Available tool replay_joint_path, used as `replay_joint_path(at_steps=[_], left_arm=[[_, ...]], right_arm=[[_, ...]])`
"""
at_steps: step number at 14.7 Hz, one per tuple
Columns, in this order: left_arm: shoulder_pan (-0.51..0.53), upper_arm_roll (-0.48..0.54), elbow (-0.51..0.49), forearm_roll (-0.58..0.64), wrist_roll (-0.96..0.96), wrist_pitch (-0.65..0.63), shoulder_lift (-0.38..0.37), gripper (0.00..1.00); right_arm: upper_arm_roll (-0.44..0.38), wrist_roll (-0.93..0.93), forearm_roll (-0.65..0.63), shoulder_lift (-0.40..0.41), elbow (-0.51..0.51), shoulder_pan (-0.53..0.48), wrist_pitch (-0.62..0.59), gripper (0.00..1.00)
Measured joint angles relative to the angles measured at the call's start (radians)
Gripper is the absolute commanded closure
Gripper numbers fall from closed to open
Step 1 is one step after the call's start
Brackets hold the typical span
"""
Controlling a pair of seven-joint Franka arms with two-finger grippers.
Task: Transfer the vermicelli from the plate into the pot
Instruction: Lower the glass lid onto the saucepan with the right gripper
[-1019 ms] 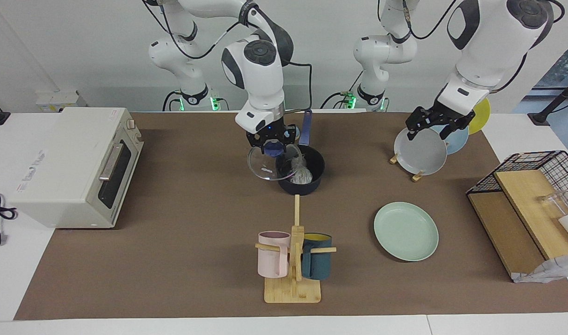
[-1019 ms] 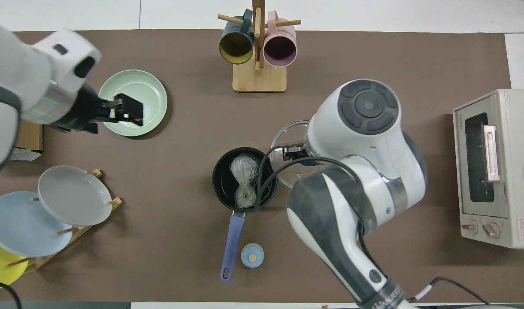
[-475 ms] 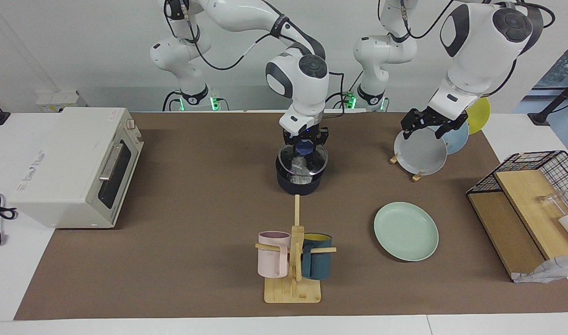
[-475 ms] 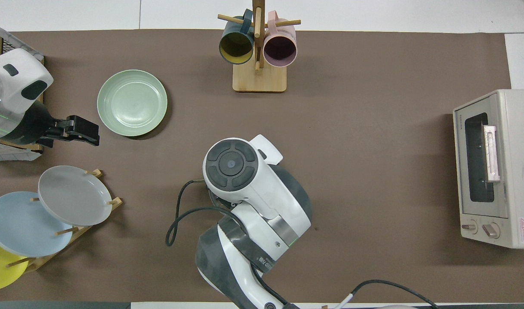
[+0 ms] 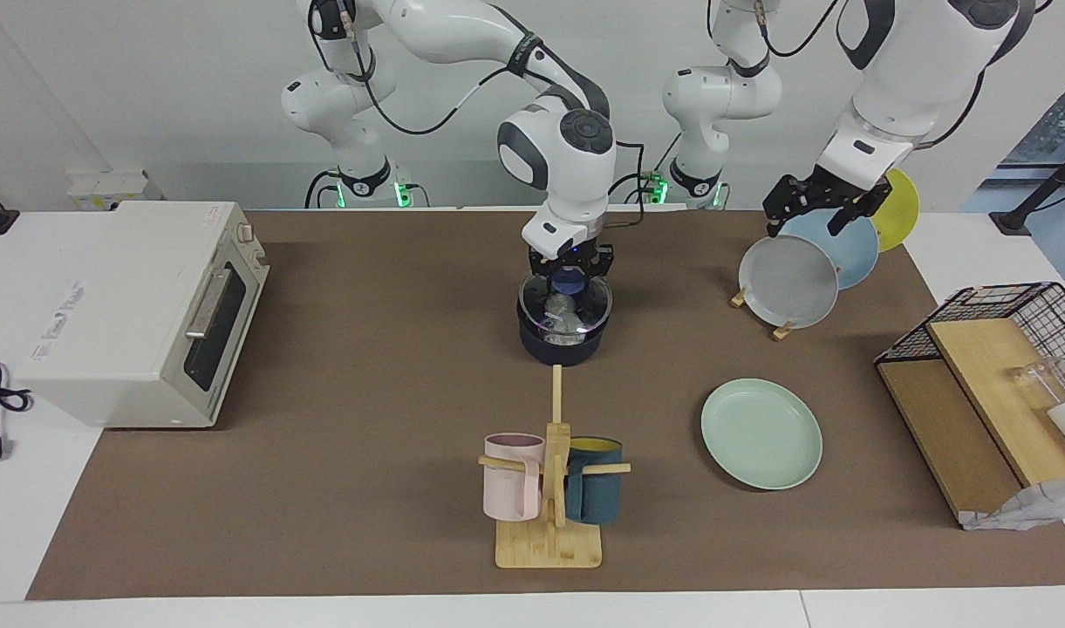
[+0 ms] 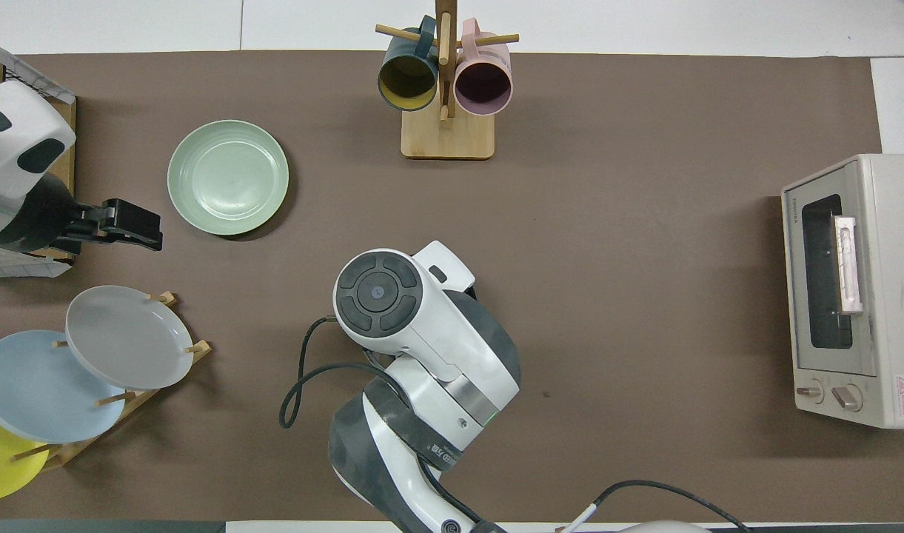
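The dark navy pot (image 5: 560, 347) stands mid-table, nearer to the robots than the mug tree. The whitish vermicelli (image 5: 563, 316) lies inside it and shows through a glass lid (image 5: 584, 307). My right gripper (image 5: 570, 277) is shut on the lid's blue knob and holds the lid level on or just above the pot's rim. In the overhead view the right arm (image 6: 422, 326) hides the pot, lid and handle. The mint-green plate (image 5: 761, 433) (image 6: 228, 178) is empty. My left gripper (image 5: 813, 208) (image 6: 129, 225) is open and empty in the air, between the plate and the plate rack.
A toaster oven (image 5: 139, 305) stands at the right arm's end. A mug tree (image 5: 551, 488) holds a pink and a dark teal mug. A rack (image 5: 789, 281) holds grey, light blue and yellow plates. A wire basket with wooden boards (image 5: 994, 366) is at the left arm's end.
My right gripper carried the glass lid from beside the pot to over it and brought it down onto the rim. My left gripper drew back from over the plate and rose.
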Motion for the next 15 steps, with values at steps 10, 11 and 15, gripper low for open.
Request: replay_joint_path(at_steps=[10, 11, 15], left_arm=[[0.008, 0.002, 0.014, 0.004, 0.009, 0.001, -0.002, 0.0], [0.008, 0.002, 0.014, 0.005, 0.012, 0.001, -0.002, 0.0], [0.009, 0.002, 0.014, 0.006, 0.016, 0.001, 0.01, 0.0]], right_arm=[[-0.001, -0.001, -0.032, 0.011, 0.001, -0.012, 0.023, 0.5], [-0.001, -0.001, -0.032, 0.011, 0.001, -0.012, 0.023, 0.42], [-0.002, 0.002, -0.031, 0.012, 0.001, -0.013, 0.028, 0.0]])
